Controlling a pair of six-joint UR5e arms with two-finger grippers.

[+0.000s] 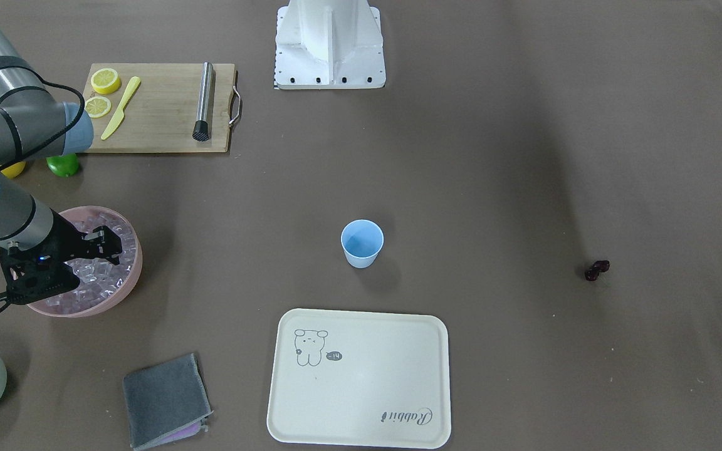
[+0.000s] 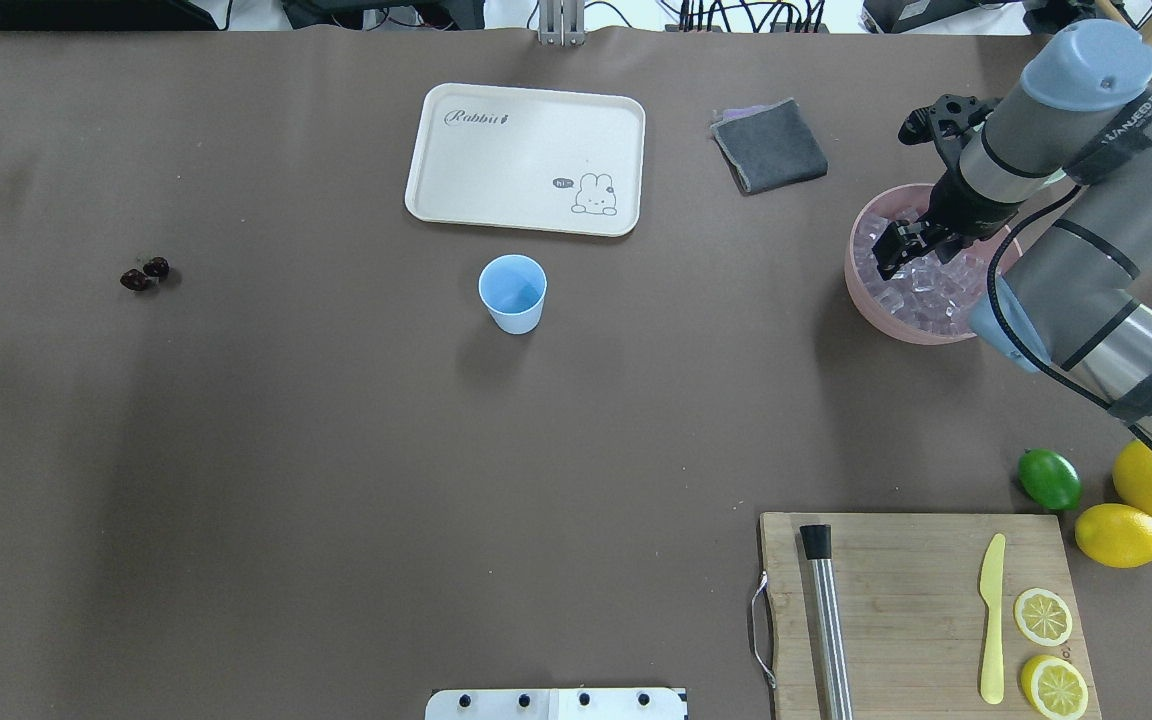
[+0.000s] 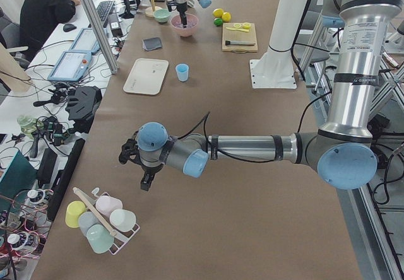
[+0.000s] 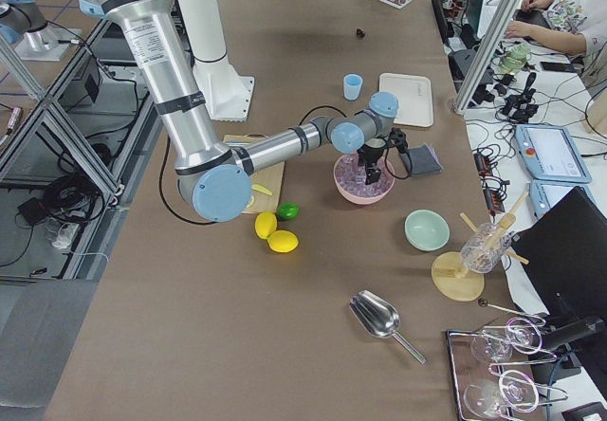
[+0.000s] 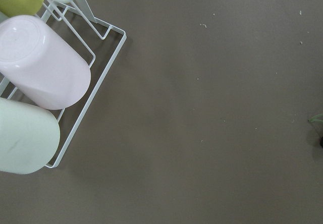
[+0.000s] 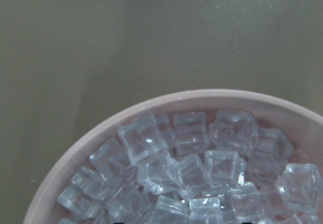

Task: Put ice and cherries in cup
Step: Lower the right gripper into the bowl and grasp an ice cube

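Counter (image 2: 336, 450): brown matte covering, lightly specked (the specks show in the left wrist view).

The cup (image 2: 513, 292) stands upright near the centre, just beside the cream tray (image 2: 496, 170). The cherries (image 2: 144, 274) lie well apart from it, toward the robot's left.

The ice (image 2: 926, 290) fills the pink bowl (image 2: 856, 280). The right pincer (image 2: 898, 255) hangs over the bowl, jaws spread and holding nothing.

The left pincer (image 3: 146, 182) hovers near a rack of cups (image 3: 101, 220); I cannot tell how far it is spread.

Side desks carry screens and cables. A person (image 3: 44, 9) sits there.
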